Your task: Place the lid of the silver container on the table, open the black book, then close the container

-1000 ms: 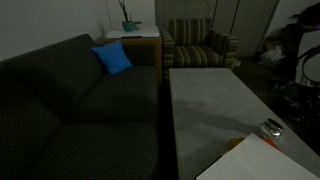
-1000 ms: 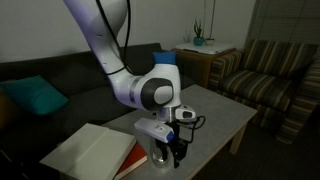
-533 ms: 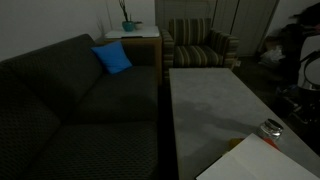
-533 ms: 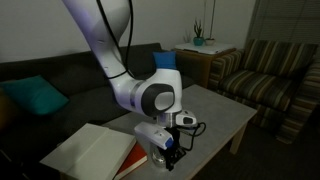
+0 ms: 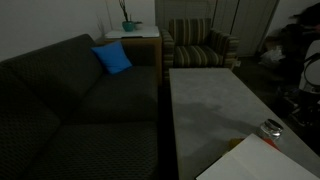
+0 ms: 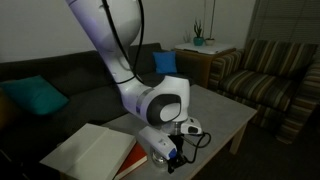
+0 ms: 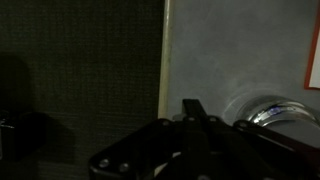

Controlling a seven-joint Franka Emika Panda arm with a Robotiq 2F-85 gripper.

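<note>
The small low round shiny metal tin (image 5: pixel 271 129) stood on the long low table with the pale grey-white stone-like top (image 5: pixel 205 100), near one end of it, and its bright rim also showed at the right side of the wrist view (image 7: pixel 272 112). Whether the flat silvery lid lay on the tin could not be told in the dim light. Just beside the tin, towards the table's end, the large flat book (image 5: pixel 245 160) lay open with its pale pages up; in an exterior view (image 6: pixel 88 150) a reddish-orange edge showed along the side of the book.

The dark Robotiq gripper (image 6: pixel 173 162) on the white Panda arm (image 6: pixel 150 100) hung low over the table next to the open book. Its jaws were shut, but whether they had hold of anything thin, I cannot tell: they were cut off and in shadow.

Across the table from the tin ran a dark fabric sofa (image 5: pixel 70 100) with a bright blue cushion (image 5: pixel 112 58). Well beyond the tin, past the far end of the table, stood a striped armchair (image 5: pixel 200 45) and a small white side table (image 5: pixel 135 34) bearing a plant in a teal pot (image 5: pixel 128 25)
</note>
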